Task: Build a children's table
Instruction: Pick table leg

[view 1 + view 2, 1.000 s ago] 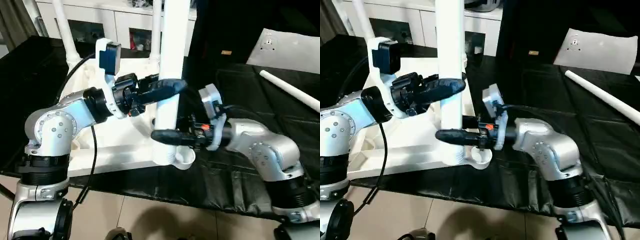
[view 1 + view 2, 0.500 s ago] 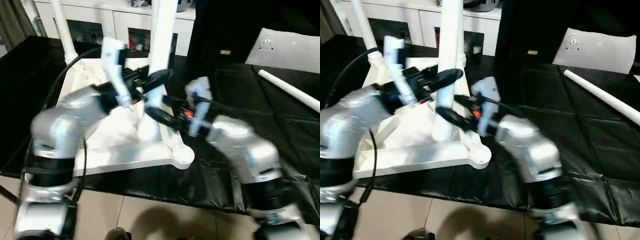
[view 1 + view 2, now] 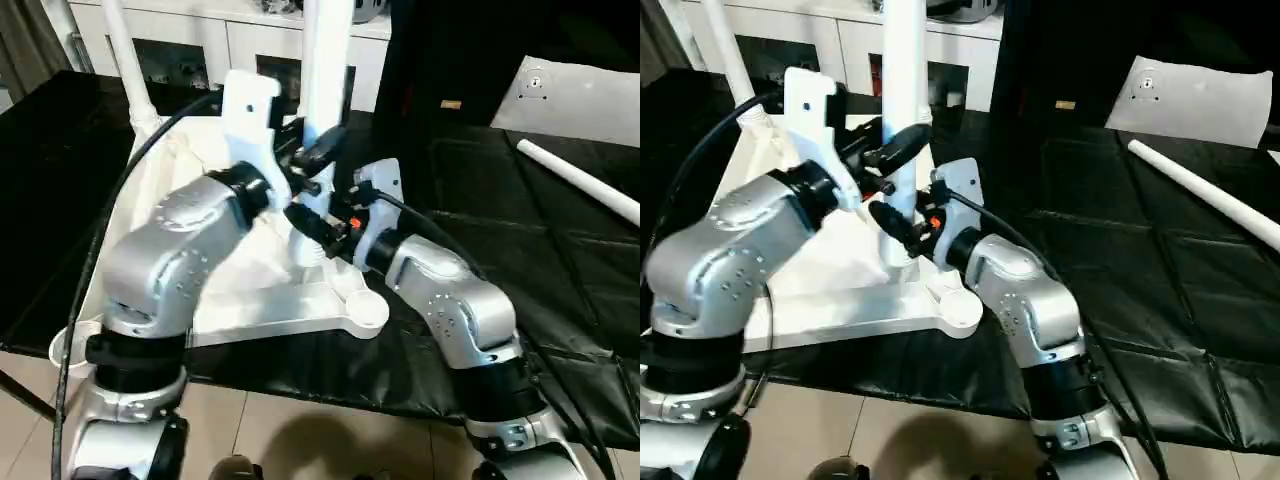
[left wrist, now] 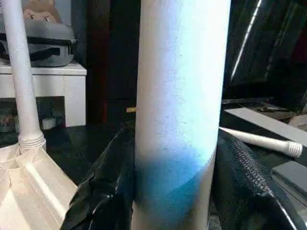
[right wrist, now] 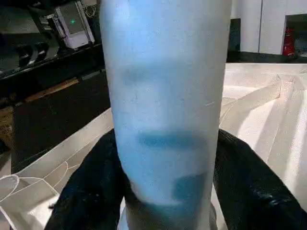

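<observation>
two grippers clamp one upright leg [image 3: 322,90] over the upside-down tabletop [image 3: 250,300], which lies on the black-covered table [image 3: 560,260], left of centre, ribbed underside up. left gripper [image 3: 318,152] holds the leg higher up, fingers either side of the tube. right gripper [image 3: 308,226] holds it lower, close to the leg's foot, fingers wrapped round both sides. leg's bottom end sits inside the tabletop's rim, left of the near right corner socket [image 3: 364,312]; that socket looks empty. cannot tell if the leg's foot touches the ribs.

far left corner has a second leg [image 3: 125,55] standing upright in its socket; another thin leg [image 3: 720,45] shows the same in the right eye view. near left corner socket [image 3: 62,347] peeks out behind the left arm.

left wrist view adds what head views lack: close-up of the gripped tube [image 4: 180,96] between black fingers [image 4: 103,191], the far leg's threaded base [image 4: 29,141] seated in the tabletop corner, and a grey case [image 4: 38,45] on a white cabinet behind.

right wrist view shows the tube [image 5: 165,110] between black fingers [image 5: 86,191] with ribbed tabletop [image 5: 259,110] behind.

right side of the scene: one loose leg [image 3: 580,182] lies flat on the black cover, a small white panel [image 3: 575,95] beyond it, well apart from the tabletop.
</observation>
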